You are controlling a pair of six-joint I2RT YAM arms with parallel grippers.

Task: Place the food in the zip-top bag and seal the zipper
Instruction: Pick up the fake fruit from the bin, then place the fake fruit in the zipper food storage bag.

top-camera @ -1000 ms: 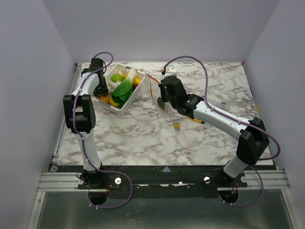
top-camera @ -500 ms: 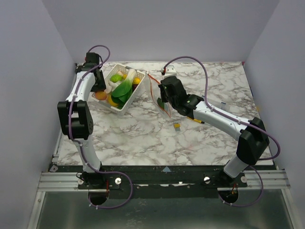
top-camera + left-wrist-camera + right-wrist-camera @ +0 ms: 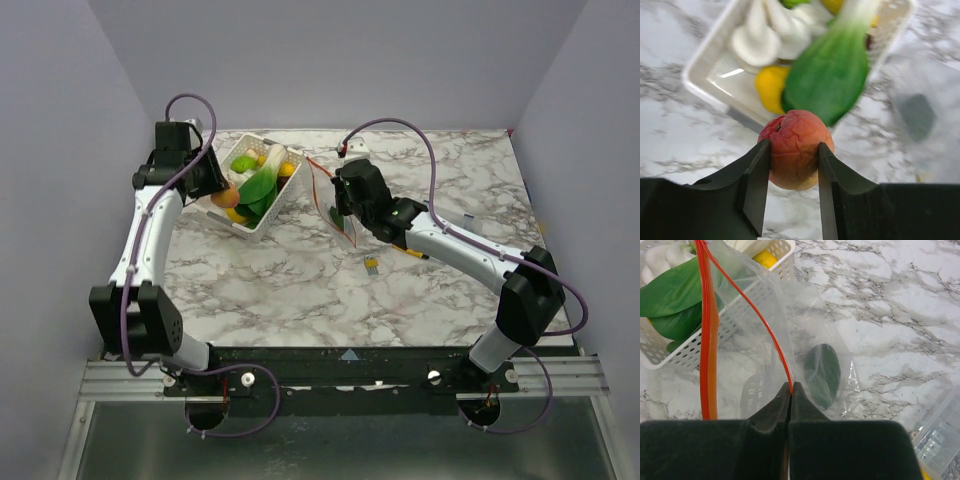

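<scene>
Top external: grey-veined marble tabletop [image 3: 300, 290], plain pale walls; white lattice basket [image 3: 270, 214] at far left, just beside clear zip-top bag [image 3: 322, 190].
Left wrist: left claw [image 3: 792, 162] clamped on wrinkled red-orange fruit [image 3: 795, 145], by basket's rim.
Right wrist: right claw [image 3: 790, 387] pinched tight on floppy bag's orange-red zipper [image 3: 707, 340]; dark green oval printed on the bag.

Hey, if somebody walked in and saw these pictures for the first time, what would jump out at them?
First, the wrinkled red-orange fruit clamped in the left gripper, lifted by the edge of the white basket of toy food. Next, the right gripper pinching the clear zip-top bag at its orange-red zipper, holding the mouth up, with a dark green oval printed on the bag.
</scene>
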